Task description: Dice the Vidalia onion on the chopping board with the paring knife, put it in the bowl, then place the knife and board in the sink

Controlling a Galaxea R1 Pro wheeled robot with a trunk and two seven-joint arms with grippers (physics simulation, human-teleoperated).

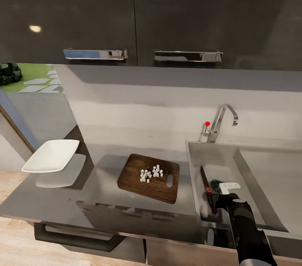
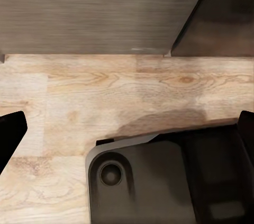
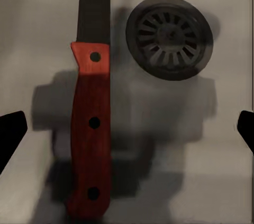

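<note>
While the knife [image 1: 205, 181] already lies on the sink [image 1: 193, 161] floor, the diced onion [image 1: 152, 172] is not yet in the bowl [image 1: 51, 155], so the main risk is order: if the board [image 1: 149, 177] goes into the basin w/ the pieces on it, they would spill by the drain.

Near to far, head view: the right arm reaches down into the basin, its right gripper [image 1: 224, 187] just beside the knife. In the right wrist view the knife [image 3: 91, 123] lies flat, red handle nearest the camera, dark blade pointing away, alongside the round drain [image 3: 170, 37]. The two fingertips show as dark wedges at the far edges of that view, so the jaws stand wide open, holding nothing; the knife sits between them, closer to one side, and I see no contact. Lifting out crooked could catch the handle and drag the knife.

The left wrist view shows wood floor [image 2: 106, 91], a dark part of the robot's base and a cabinet front; dark tips at both edges suggest that gripper is spread too, and empty.

Further off, the board sits on the counter [image 1: 63, 203] just left of the sink, small white cubes heaped near its slot handle. They look light, prob. easy to scatter if tipped fast.

Farthest left, the white bowl sits near the counter end, well apart from the board; pieces could drop en route.

Behind: faucet [image 1: 222, 121] and red knob [image 1: 207, 123].
</note>
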